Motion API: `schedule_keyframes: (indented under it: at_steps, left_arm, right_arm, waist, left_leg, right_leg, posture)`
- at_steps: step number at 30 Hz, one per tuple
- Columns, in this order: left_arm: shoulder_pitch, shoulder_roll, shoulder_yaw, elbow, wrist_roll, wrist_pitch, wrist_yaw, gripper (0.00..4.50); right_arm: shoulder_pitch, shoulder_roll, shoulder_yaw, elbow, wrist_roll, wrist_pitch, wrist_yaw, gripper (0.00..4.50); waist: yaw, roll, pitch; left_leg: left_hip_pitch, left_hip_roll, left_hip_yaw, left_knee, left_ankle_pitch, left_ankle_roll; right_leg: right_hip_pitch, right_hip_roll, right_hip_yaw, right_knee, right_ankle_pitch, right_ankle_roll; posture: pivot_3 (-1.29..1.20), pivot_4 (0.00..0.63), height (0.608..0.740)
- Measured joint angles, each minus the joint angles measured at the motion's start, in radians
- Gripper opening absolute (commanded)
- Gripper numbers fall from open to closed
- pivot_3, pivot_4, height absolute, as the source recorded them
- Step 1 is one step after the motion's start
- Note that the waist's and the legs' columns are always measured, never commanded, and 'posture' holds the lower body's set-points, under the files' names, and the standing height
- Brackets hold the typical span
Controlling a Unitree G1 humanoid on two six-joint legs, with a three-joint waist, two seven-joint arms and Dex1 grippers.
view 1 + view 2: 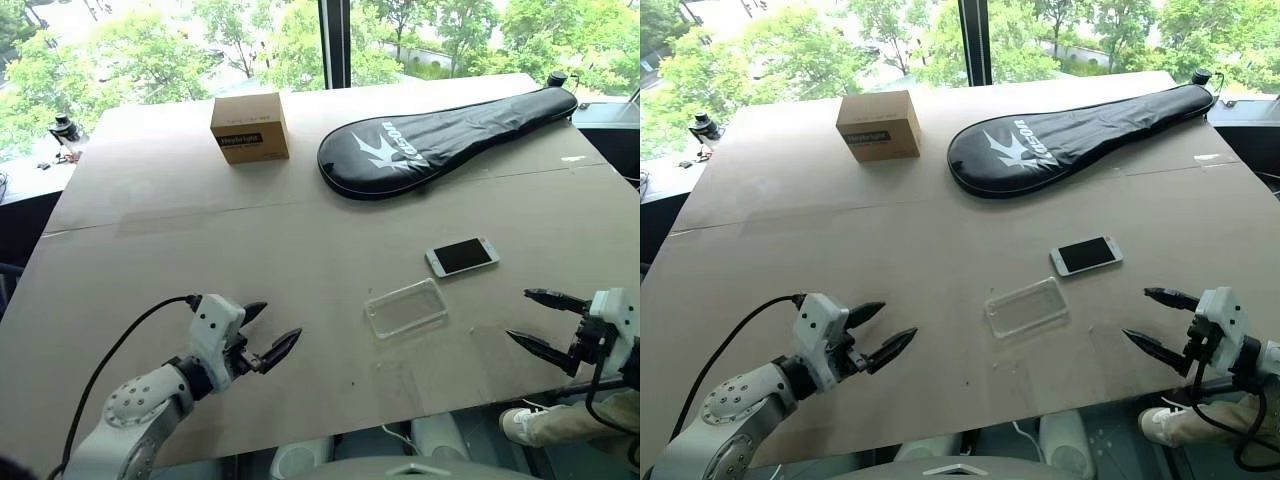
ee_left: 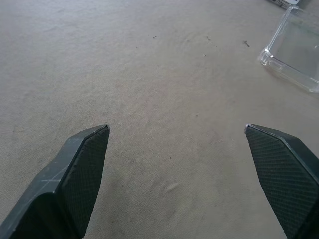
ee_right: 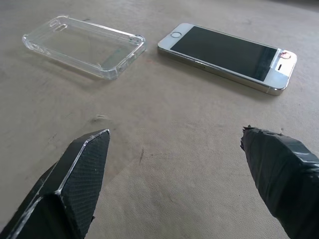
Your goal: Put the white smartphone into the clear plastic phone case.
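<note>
Near the right half of the table (image 1: 150, 220), the white smartphone (image 1: 462, 256) lay flat, screen up, its long axis running roughly across my view and tilted a little away at its right end. Just nearer me and to its left sat the clear plastic phone case (image 1: 406, 308), open side up, close beside the phone but not touching it. My right gripper (image 1: 536, 320) hovered with its fingers spread wide and empty, pointing leftward at the pair; I judged it the nearer arm. My left gripper (image 1: 270, 330), likewise spread and empty, sat well apart on the case's other side. A cardboard box (image 1: 250, 127) and black racket cover (image 1: 440, 140) lay far back, blocking nothing.
</note>
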Motion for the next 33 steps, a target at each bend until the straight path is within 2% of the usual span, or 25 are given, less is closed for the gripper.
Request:
schedule_keyframes:
  at_steps: [7, 10, 11, 13, 14, 18, 24, 31, 33]
  left_arm:
    - [-0.042, -0.004, -0.044, 0.0, 0.005, -0.004, -0.002, 4.43]
    - [-0.071, 0.027, -0.087, 0.0, 0.042, -0.015, -0.017, 4.43]
    - [-0.107, 0.06, -0.118, 0.002, 0.071, -0.015, -0.031, 4.43]
    - [-0.163, 0.066, -0.138, 0.009, 0.087, -0.013, -0.036, 4.43]
    - [-0.266, 0.063, -0.184, 0.035, 0.1, -0.01, -0.047, 4.43]
    - [-0.511, -0.013, -0.322, 0.109, 0.161, -0.017, -0.045, 4.43]
    - [-0.605, -0.106, -0.522, 0.234, 0.231, -0.009, -0.063, 4.43]
    - [-0.638, -0.136, -0.582, 0.344, 0.307, -0.019, -0.065, 4.43]
    - [-0.647, -0.143, -0.588, 0.357, 0.317, -0.02, -0.068, 3.93]
  right_arm:
    - [0.005, 0.0, 0.0, -0.019, 0.008, 0.021, 0.0, 4.5]
    - [0.01, -0.001, -0.003, -0.042, 0.014, 0.034, -0.001, 4.5]
    - [0.023, -0.008, -0.006, -0.07, 0.031, 0.055, 0.003, 4.5]
    - [0.033, -0.014, -0.011, -0.103, 0.053, 0.078, 0.009, 4.5]
    - [0.054, -0.018, -0.016, -0.147, 0.087, 0.109, 0.022, 4.5]
    - [0.069, -0.021, -0.02, -0.254, 0.161, 0.172, 0.035, 4.5]
    - [0.112, -0.027, -0.048, -0.358, 0.187, 0.218, 0.011, 4.5]
    - [0.159, -0.015, -0.059, -0.425, 0.188, 0.224, -0.045, 4.5]
    - [0.166, -0.013, -0.069, -0.44, 0.188, 0.226, -0.055, 4.5]
  waist:
    - [0.0, 0.0, 0.0]
    - [0.0, 0.0, 0.0]
    - [0.001, 0.001, 0.0]
    - [0.003, 0.001, 0.0]
    - [0.009, 0.001, 0.001]
    - [0.021, 0.001, 0.0]
    - [0.018, 0.001, 0.001]
    - [0.026, 0.001, 0.001]
    - [0.025, 0.001, 0.001]
  left_leg:
    - [0.0, 0.0, 0.0, 0.0, 0.0, 0.0]
    - [0.0, 0.0, 0.0, 0.0, 0.0, 0.0]
    - [0.0, 0.0, 0.0, 0.0, 0.0, 0.0]
    - [0.0, 0.0, -0.001, 0.0, 0.0, 0.0]
    - [0.0, -0.001, -0.001, 0.001, 0.0, 0.0]
    - [0.001, -0.002, -0.002, 0.003, 0.0, 0.0]
    - [0.001, -0.001, -0.002, 0.001, 0.0, 0.0]
    - [0.0, -0.002, -0.003, 0.001, 0.0, 0.0]
    - [0.0, -0.002, -0.003, 0.001, 0.0, 0.0]
  right_leg:
    - [0.0, 0.0, 0.0, 0.0, 0.0, 0.0]
    - [0.0, 0.0, 0.0, 0.0, 0.0, 0.0]
    - [0.0, 0.0, 0.0, 0.0, 0.0, 0.0]
    - [0.001, 0.0, -0.001, 0.0, 0.0, 0.0]
    - [0.002, 0.0, -0.001, 0.0, 0.0, 0.0]
    - [0.004, 0.0, -0.002, 0.0, 0.003, 0.004]
    - [0.003, 0.0, -0.001, -0.003, 0.002, 0.004]
    - [0.003, 0.0, -0.003, -0.003, 0.002, 0.005]
    - [0.004, 0.0, -0.002, -0.003, 0.002, 0.005]
  posture:
    - [0.0, 0.15, 0.74]
    - [0.0, 0.15, 0.74]
    - [0.0, 0.15, 0.74]
    - [0.0, 0.15, 0.74]
    - [0.0, 0.15, 0.74]
    - [0.0, 0.15, 0.74]
    - [0.0, 0.15, 0.74]
    - [0.0, 0.15, 0.74]
    - [0.0, 0.15, 0.74]
